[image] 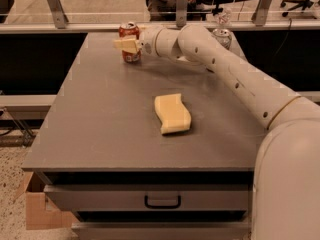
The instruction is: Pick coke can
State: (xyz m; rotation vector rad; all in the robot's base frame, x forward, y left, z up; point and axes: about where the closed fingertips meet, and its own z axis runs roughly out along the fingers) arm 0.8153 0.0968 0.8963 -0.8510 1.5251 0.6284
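The coke can (131, 57) is a red can with white lettering and a silver top. It stands upright near the far left edge of the grey table (100, 119). My gripper (125, 45) is at the can, level with its middle, and its cream tip covers the can's front. The white arm (225, 69) reaches in from the right across the back of the table.
A yellow sponge (172, 113) lies in the middle of the table. A silver can (222, 36) stands at the far right, behind the arm. A metal rail (75, 28) runs behind the table. A cardboard box (35, 209) sits on the floor at the lower left.
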